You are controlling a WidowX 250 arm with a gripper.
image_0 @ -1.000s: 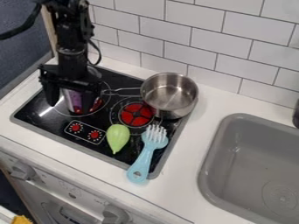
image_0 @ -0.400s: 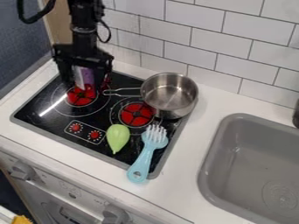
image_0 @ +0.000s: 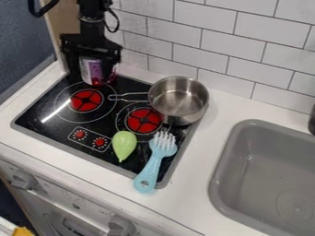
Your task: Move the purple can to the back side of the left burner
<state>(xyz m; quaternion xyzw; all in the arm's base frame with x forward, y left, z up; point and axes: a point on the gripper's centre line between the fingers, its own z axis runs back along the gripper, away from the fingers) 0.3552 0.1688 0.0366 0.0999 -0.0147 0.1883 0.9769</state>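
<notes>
- Behind the round, red-centred left burner (image_0: 86,100), a black two-finger gripper (image_0: 92,76) clasped a purple-and-white cylindrical can (image_0: 93,72).
- Nearby stood a steel saucepan (image_0: 178,99).

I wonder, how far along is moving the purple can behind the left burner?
The can already looks to be at the back of the left burner, whose red centre shows in front. It is in hand, between the claw's fingers. Left, probably: release and withdrawal. Whether it rests on the stove, I cannot tell.
</notes>
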